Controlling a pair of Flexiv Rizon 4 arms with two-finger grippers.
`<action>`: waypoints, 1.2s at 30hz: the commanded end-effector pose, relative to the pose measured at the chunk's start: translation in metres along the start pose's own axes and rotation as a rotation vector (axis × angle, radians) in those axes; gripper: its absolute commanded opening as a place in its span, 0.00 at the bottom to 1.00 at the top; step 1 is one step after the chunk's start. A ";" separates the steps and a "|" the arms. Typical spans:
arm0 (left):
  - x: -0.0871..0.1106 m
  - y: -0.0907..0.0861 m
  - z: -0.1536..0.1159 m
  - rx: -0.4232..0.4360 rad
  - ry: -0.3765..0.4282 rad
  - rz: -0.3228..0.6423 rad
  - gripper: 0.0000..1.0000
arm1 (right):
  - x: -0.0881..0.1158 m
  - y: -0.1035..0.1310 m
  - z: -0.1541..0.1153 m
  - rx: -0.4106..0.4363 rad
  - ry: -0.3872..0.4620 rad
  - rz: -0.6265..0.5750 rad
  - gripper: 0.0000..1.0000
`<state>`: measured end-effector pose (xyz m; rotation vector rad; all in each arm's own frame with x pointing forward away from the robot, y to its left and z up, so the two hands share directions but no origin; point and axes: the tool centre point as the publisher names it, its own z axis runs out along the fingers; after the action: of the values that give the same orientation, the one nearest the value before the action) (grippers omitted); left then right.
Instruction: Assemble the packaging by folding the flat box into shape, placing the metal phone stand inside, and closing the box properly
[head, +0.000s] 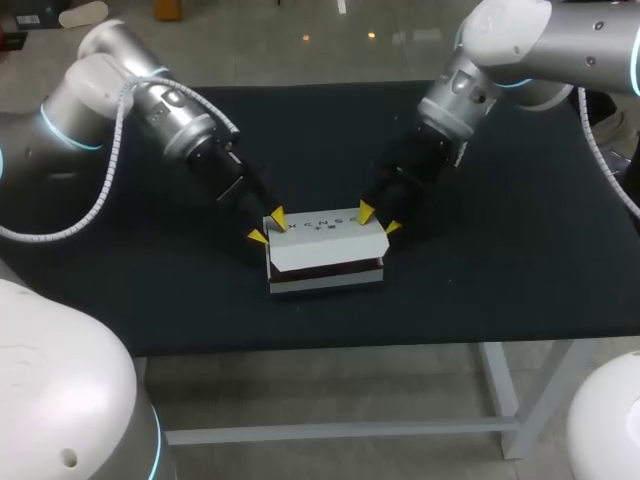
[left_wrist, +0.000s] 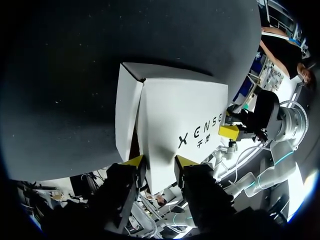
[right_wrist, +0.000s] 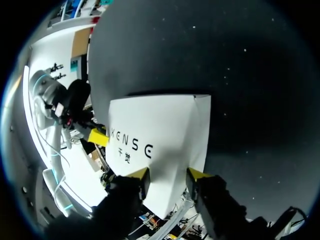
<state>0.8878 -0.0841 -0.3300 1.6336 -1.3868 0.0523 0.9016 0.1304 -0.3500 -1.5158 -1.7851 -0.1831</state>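
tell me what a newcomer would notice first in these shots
The white box near the middle of the black table stands out most, bright against the dark surface. The left arm and the right arm both slope down to it, their jaws set at its two opposite ends.

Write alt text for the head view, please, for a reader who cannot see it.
A white box with a dark gap under its lid sits on the black table. The left gripper and right gripper are at its two far corners.
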 end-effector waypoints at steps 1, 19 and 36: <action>0.007 0.003 0.004 0.024 -0.019 -0.007 0.41 | 0.003 -0.001 0.002 -0.003 -0.002 -0.002 0.49; 0.007 0.004 0.003 0.040 -0.021 -0.008 0.44 | 0.002 -0.001 0.000 -0.007 0.002 0.001 0.50; 0.007 0.004 0.003 0.040 -0.021 -0.008 0.38 | 0.002 -0.001 0.000 -0.007 0.002 0.001 0.44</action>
<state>0.8858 -0.0872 -0.3262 1.6730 -1.4014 0.0591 0.9016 0.1280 -0.3489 -1.5223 -1.7825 -0.1904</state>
